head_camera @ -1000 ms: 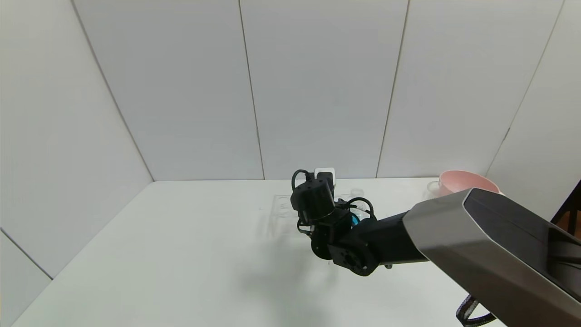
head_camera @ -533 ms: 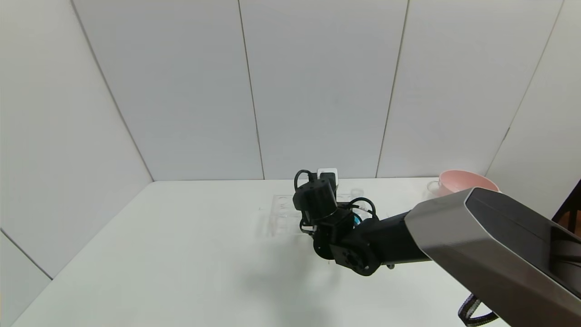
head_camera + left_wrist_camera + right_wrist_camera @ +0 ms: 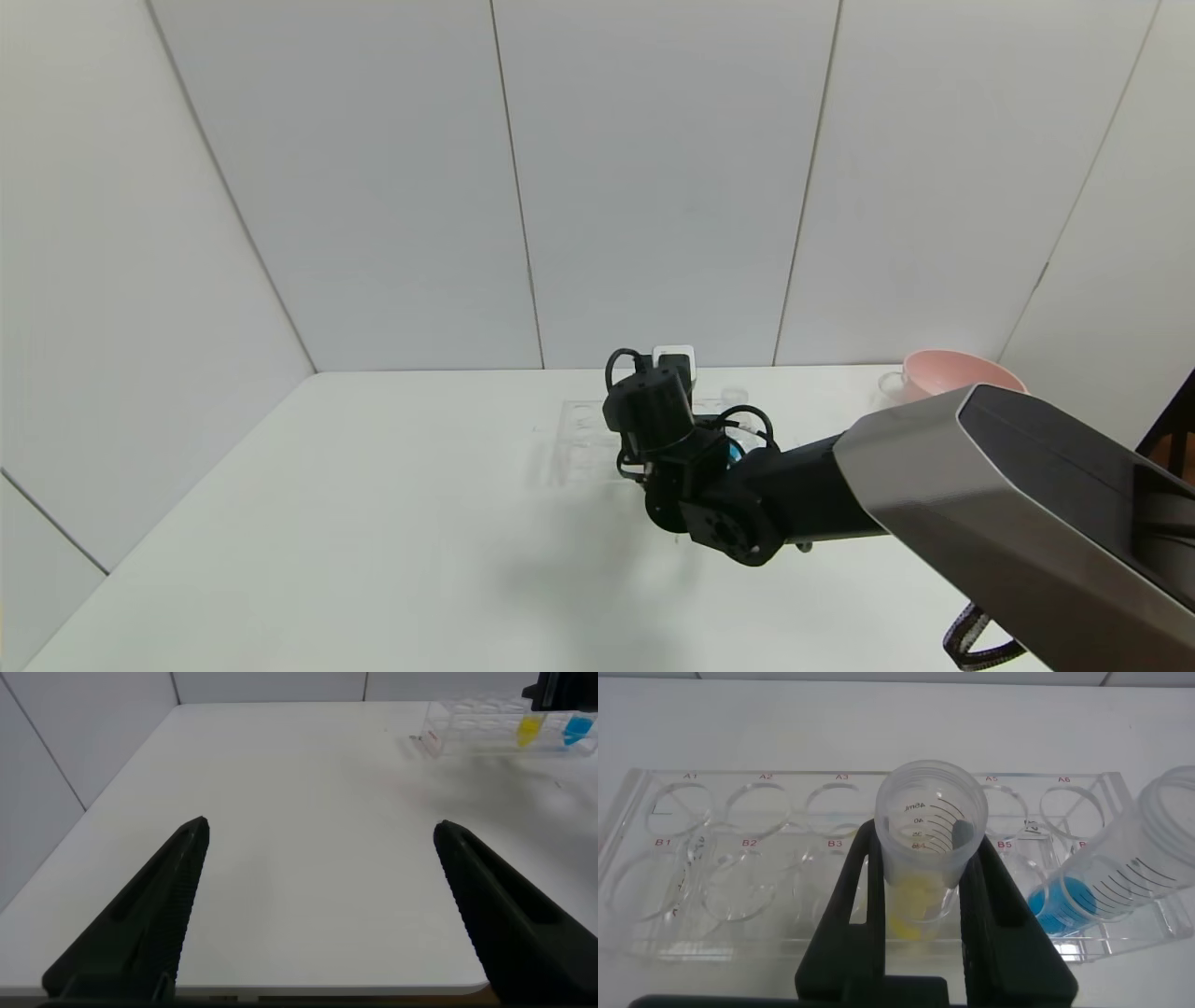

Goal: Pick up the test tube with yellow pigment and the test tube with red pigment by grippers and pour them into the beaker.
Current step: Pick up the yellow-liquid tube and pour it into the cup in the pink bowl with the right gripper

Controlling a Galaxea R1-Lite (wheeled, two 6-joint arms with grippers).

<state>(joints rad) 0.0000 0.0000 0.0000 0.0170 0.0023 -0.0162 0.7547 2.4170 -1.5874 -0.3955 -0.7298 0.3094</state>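
With my right arm reaching out over the white table [image 3: 373, 523] to the clear rack [image 3: 635, 859], my right gripper [image 3: 929, 891] is clamped on the test tube with yellow pigment [image 3: 924, 845]. The tube stands upright between my two black fingers [image 3: 850, 905], mouth up, yellow liquid at its tip, sitting in a near-row hole of the rack. A blue-tipped tube [image 3: 1102, 882] leans in the rack just beside it on one side. The other rack holes I can see hold nothing.

From the head view my right wrist covers most of the rack, mid-table toward the far wall; only its left end shows. The pink bowl [image 3: 948, 371] sits at the far right corner of the table, well apart from the rack.

My left gripper [image 3: 322, 905] is held well above the near left of the table, fingers spread wide, nothing between them. From there the rack is far off to the right, yellow and blue tips side by side.

Can't make out the red tube; the clear beaker shows faintly just left of the pink bowl.
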